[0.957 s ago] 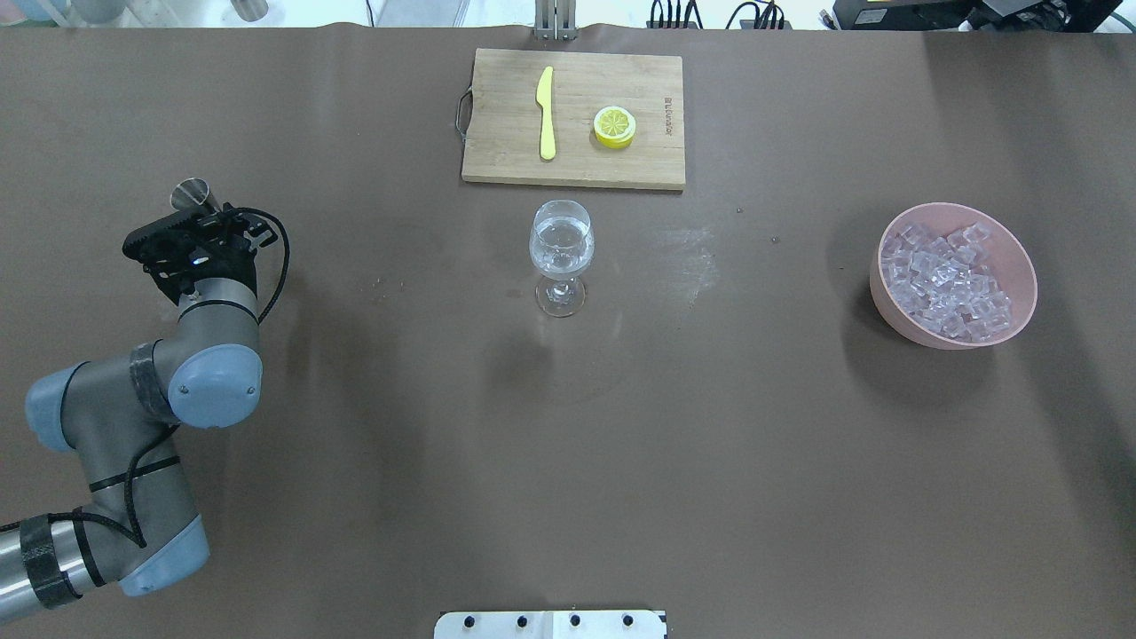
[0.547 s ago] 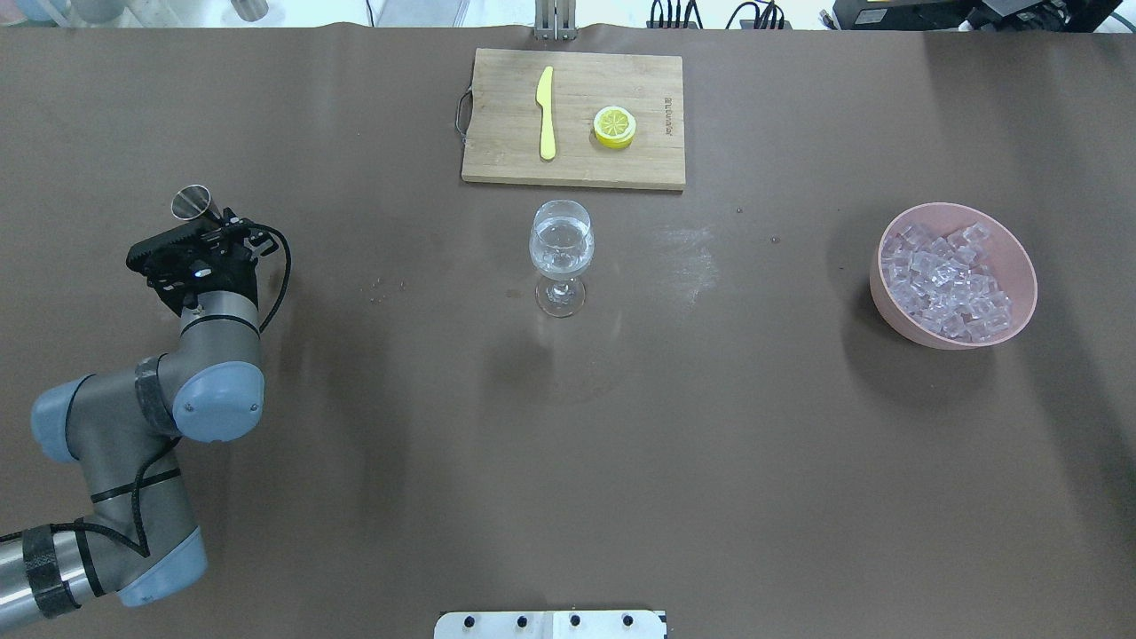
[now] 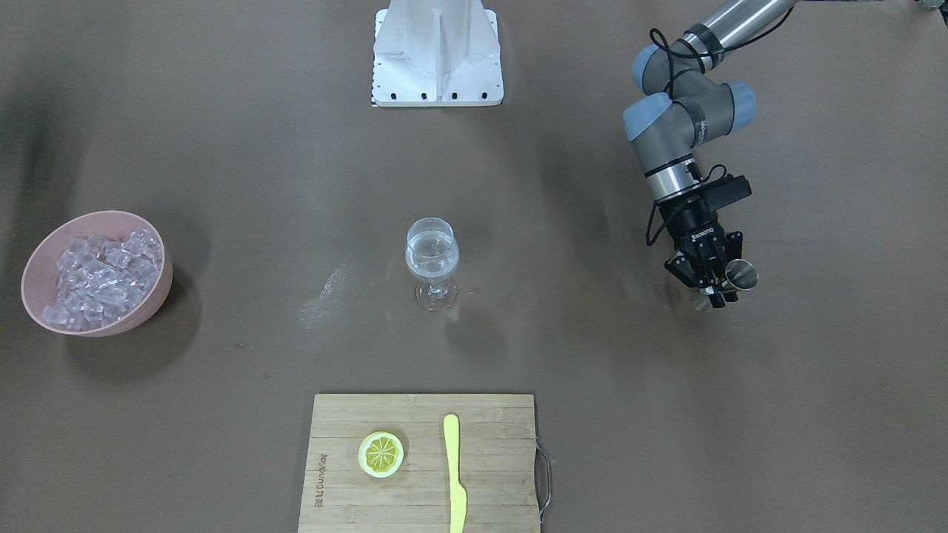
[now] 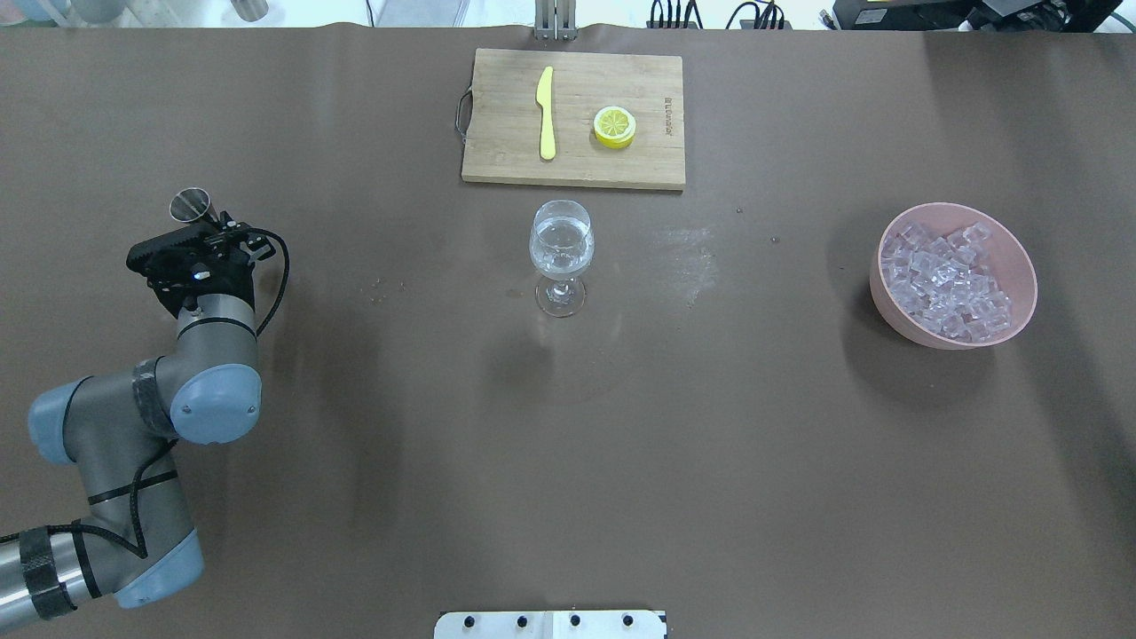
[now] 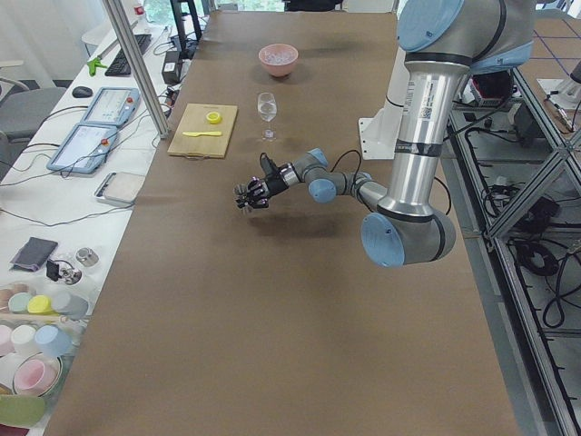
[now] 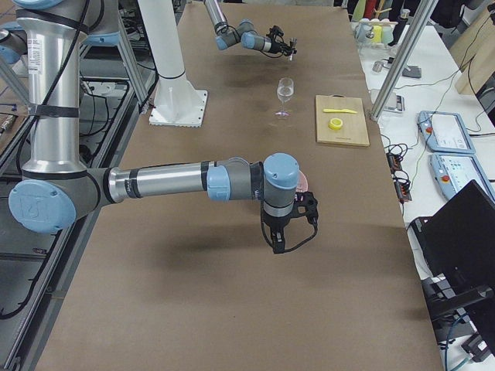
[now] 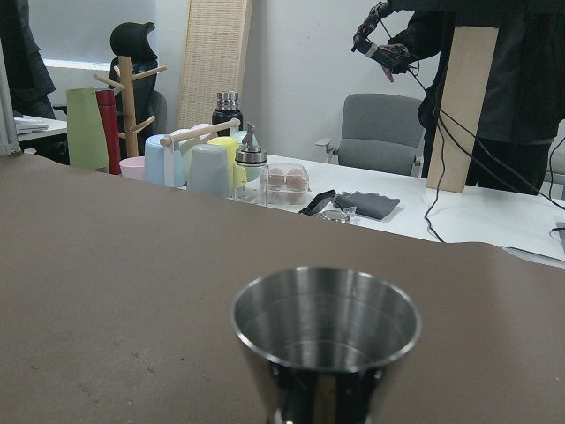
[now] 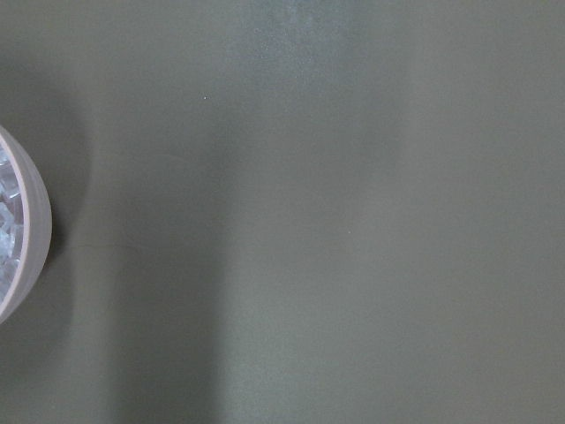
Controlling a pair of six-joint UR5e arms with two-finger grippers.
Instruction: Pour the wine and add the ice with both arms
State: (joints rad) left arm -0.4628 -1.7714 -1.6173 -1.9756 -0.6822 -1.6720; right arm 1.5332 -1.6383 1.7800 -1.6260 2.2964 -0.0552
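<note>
My left gripper (image 4: 202, 232) is shut on a small steel cup (image 4: 189, 204) and holds it upright low over the table at the left. The cup is at the bottom middle of the left wrist view (image 7: 325, 340) and shows in the front view (image 3: 740, 275) beside the gripper (image 3: 712, 287). A wine glass (image 4: 561, 248) with clear liquid stands mid-table, far from the cup. The ice (image 4: 945, 280) lies heaped in a pink bowl (image 4: 1021, 257) at the right. My right gripper (image 6: 277, 246) shows only in the exterior right view, near the bowl; I cannot tell if it is open. The bowl's rim (image 8: 31, 234) edges the right wrist view.
A wooden cutting board (image 4: 497, 151) with a yellow knife (image 4: 546, 114) and a lemon slice (image 4: 614, 126) lies at the far side behind the glass. The white stand base (image 4: 550, 624) sits at the near edge. White smears (image 4: 688, 257) mark the brown table cover.
My left arm has barely moved, and the steel cup is in about the same place. Glass, bowl and board have not moved.
</note>
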